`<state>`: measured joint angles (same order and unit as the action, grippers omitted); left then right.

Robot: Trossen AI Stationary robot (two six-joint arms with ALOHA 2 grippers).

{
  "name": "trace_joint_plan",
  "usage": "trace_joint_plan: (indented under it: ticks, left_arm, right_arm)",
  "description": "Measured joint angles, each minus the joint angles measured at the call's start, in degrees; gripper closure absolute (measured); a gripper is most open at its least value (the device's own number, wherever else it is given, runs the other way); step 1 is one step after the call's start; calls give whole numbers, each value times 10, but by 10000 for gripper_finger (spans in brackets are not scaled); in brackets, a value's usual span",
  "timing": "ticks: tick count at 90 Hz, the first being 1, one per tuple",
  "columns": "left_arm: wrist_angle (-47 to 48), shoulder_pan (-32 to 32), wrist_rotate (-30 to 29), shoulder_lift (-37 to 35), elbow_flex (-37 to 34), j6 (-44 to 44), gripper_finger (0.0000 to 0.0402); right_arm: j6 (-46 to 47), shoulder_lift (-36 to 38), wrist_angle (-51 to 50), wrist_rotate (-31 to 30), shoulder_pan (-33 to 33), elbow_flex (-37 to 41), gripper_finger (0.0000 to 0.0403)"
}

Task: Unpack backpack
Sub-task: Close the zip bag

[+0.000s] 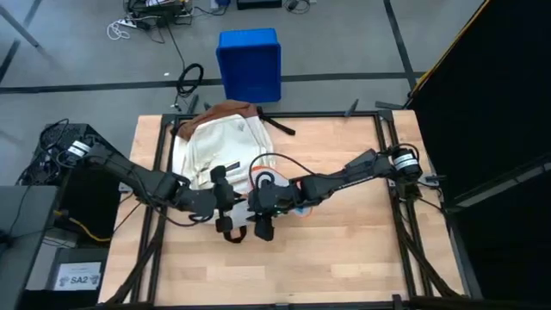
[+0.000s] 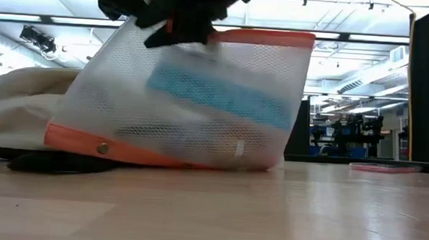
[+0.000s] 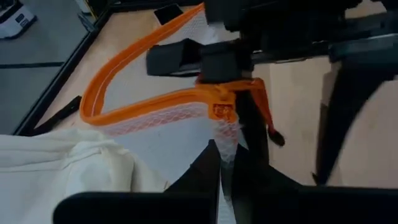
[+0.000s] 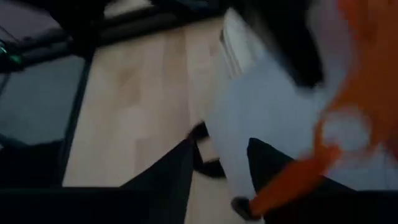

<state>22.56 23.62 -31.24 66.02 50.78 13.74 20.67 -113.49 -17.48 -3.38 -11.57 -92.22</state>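
Note:
The cream-white backpack (image 1: 215, 142) lies flat at the table's far left, its brown base toward the far edge. Just in front of it a clear mesh pouch (image 2: 193, 97) with orange edges stands tilted, something blue inside it. Its lower orange edge (image 2: 139, 153) rests on the wood. My left gripper (image 1: 225, 200) and my right gripper (image 1: 261, 200) meet over the pouch's top, and only the left is shut on it. In the low view the two appear only as a dark mass (image 2: 169, 11) above the pouch. My left gripper pinches the pouch's mesh wall (image 3: 225, 138) between its two fingers, just under the orange zip edge near the zip's end. The fingers come from the table's left. The mesh is drawn up into a narrow pleat between them. My right gripper is open beside the pouch's orange zip edge (image 3: 219, 93), coming from the table's right, opposite the left gripper. Bare wood, a black strap and the pouch's side show through the gap between its fingers. The view is blurred.
A blue bin (image 1: 250, 65) stands on the floor beyond the far edge. A thin black cable (image 1: 275, 160) loops over the table by the right arm. A flat pink thing (image 2: 385, 167) lies far off to the right. Bare wood (image 1: 344, 250) spreads over the near and right parts.

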Motion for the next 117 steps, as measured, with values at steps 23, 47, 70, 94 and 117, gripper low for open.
trace_joint_plan:
  ticks: [23, 47, 70, 94, 117]
  left_arm:
    - [0, 0, 0, 0, 0, 0, 402]
    - [43, 2, 27, -1, 0, -15, 402]
    - [68, 14, 60, -1, 0, -15, 402]
    - [68, 35, 74, -1, 0, -15, 402]
    - [69, 50, 75, -1, 1, -15, 402]
  right_arm:
    - [3, 2, -38, 0, -4, 0, 353]
    - [0, 8, -126, -29, -20, -34, 400]
    - [7, 15, -290, -84, -41, -116, 402]
    - [17, 16, -423, -115, -36, -185, 403]
    - [32, 16, -501, -124, -19, -203, 403]
